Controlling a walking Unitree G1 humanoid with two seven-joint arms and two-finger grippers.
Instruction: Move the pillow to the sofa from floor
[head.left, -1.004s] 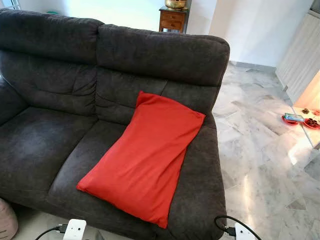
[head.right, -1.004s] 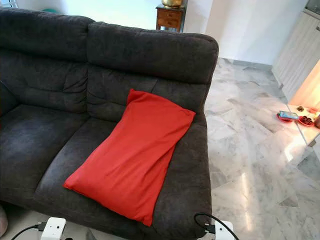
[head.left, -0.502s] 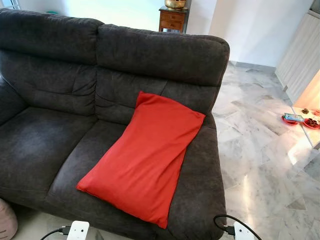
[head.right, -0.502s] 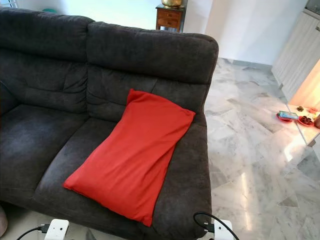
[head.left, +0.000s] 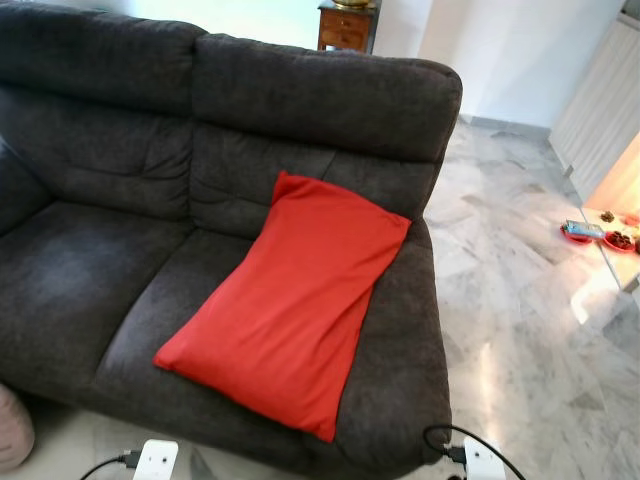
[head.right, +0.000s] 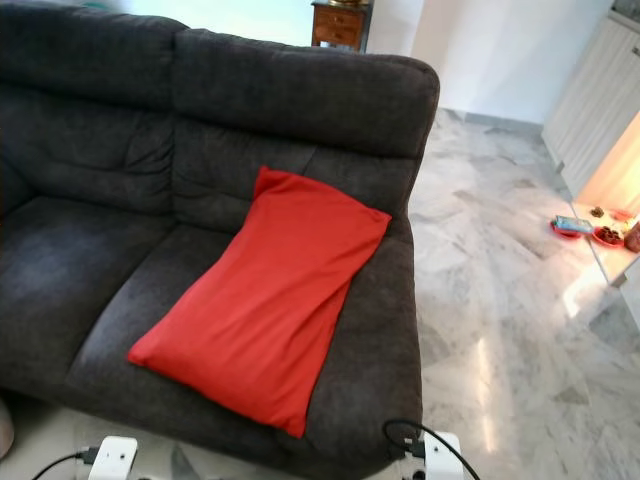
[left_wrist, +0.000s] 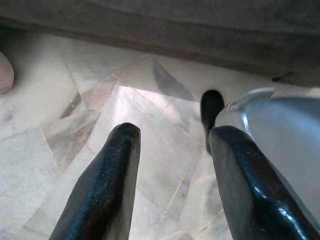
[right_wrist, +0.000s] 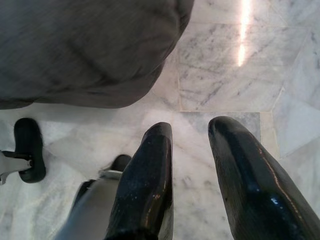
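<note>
A red pillow (head.left: 292, 297) lies slanted on the right seat of the dark grey sofa (head.left: 90, 260), its upper corner resting against the backrest. My left gripper (left_wrist: 172, 145) hangs open over the marble floor in front of the sofa's base, nothing between its fingers. My right gripper (right_wrist: 191, 137) hangs open too, above the floor beside the sofa's front corner (right_wrist: 90, 55). The white wrist units (head.left: 155, 460) of both arms peek in at the bottom edge of the head views.
Marble floor (head.left: 520, 300) stretches to the right of the sofa. A low surface with red dishes (head.left: 600, 236) stands at the far right. A wooden side table (head.left: 345, 25) sits behind the sofa. A pinkish object (head.left: 12, 430) lies on the floor at the left.
The whole picture has shifted a little, so the camera moved: the sofa and pillow sit slightly higher in view. The pillow has not moved on the sofa.
</note>
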